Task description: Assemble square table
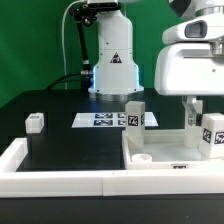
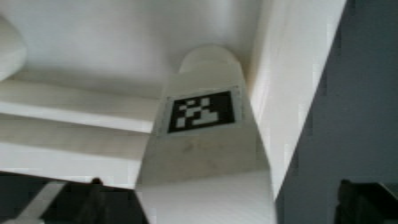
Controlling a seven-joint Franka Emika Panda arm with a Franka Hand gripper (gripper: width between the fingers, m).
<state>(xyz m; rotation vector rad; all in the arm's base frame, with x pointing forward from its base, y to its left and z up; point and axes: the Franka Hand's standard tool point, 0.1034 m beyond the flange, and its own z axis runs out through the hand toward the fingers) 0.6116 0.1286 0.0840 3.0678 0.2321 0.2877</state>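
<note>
The square table top (image 1: pixel 165 148) lies flat on the counter (image 1: pixel 70 150), over on the exterior view's right, with three legs standing in its corners as far as I can see. The right leg (image 1: pixel 213 132) stands by the top's right edge, the middle leg (image 1: pixel 135 116) is in its back left corner, and the left leg (image 1: pixel 35 122) is well apart on its own. The end effector (image 1: pixel 192 110) hangs spread wide with nothing in it, near the right leg. In the wrist view a tagged leg (image 2: pixel 199 120) sits between the fingers (probably that same right one, can't swear). My take: centre it first, drop straight down, pinch its opposite sides, and don't nudge the top.
</note>
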